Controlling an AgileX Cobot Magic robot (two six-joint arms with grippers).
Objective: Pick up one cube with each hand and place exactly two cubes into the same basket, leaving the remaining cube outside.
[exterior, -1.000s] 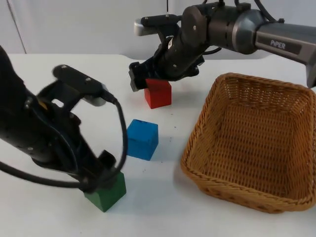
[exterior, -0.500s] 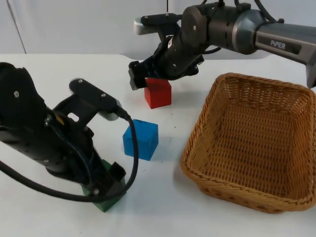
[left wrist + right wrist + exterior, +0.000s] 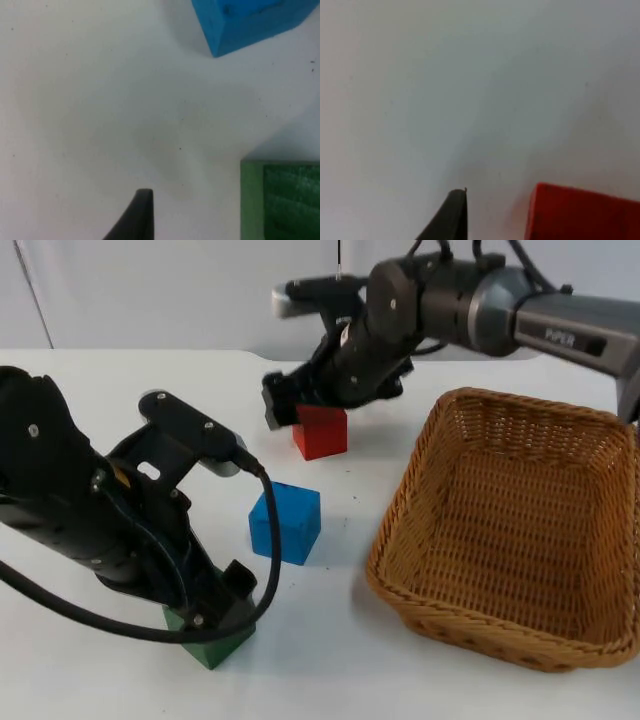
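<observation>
Top: left gripper [image 3: 222,612] sat on green cube [image 3: 212,642], near left; right gripper [image 3: 285,405] at red cube [image 3: 321,431], far; blue cube [image 3: 285,524] between; basket [image 3: 480,630] right. Left wrist: green cube [image 3: 282,200], blue cube [image 3: 250,22]. Right wrist: red cube [image 3: 582,212]. Jaw states: both open

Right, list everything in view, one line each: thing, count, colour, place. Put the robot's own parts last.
red cube: one, red, far middle of the table, under the right gripper.
blue cube: one, blue, table centre, between the red and green cubes.
green cube: one, green, near edge, partly covered by the left gripper.
basket: one, tan wicker, right side of the table, nothing in it.
table: one, white.
partition wall: one, grey, behind the table.
left gripper: one, black, down at the green cube.
right gripper: one, black, down at the red cube.
</observation>
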